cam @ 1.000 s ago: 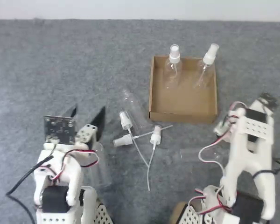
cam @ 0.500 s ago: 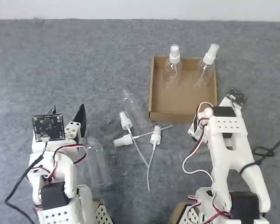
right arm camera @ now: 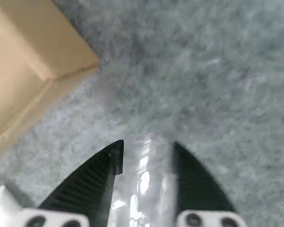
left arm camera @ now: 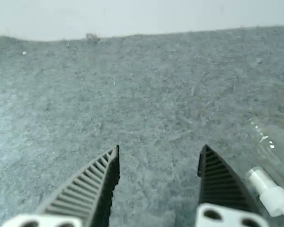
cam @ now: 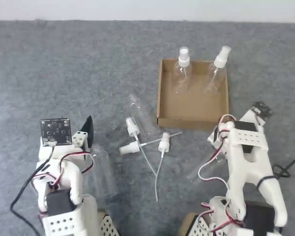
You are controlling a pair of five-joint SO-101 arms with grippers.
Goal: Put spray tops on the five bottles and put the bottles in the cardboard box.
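In the right wrist view my right gripper (right arm camera: 146,149) is half-closed and closing, its fingers close on either side of a clear bottle (right arm camera: 144,184) that lies on the carpet and has no top. That bottle (cam: 200,168) pokes out from under the right arm. My left gripper (left arm camera: 158,156) is open over bare carpet with nothing between its fingers. Three loose spray tops (cam: 132,127) (cam: 129,147) (cam: 164,142) lie mid-table. One topless bottle (cam: 141,114) lies beside them, another (cam: 103,172) by the left arm. The cardboard box (cam: 192,121) holds two topped bottles (cam: 182,71) (cam: 215,73).
The grey carpet (cam: 64,64) is open at the far left. Long dip tubes (cam: 157,177) trail from the spray tops toward the front. A corner of the box (right arm camera: 52,61) lies close to the right gripper. One spray top (left arm camera: 270,191) sits beside the left gripper's finger.
The right arm swung left, then came down so its fingers stand on either side of the bottle near the box. The left arm drew back and turned slightly.
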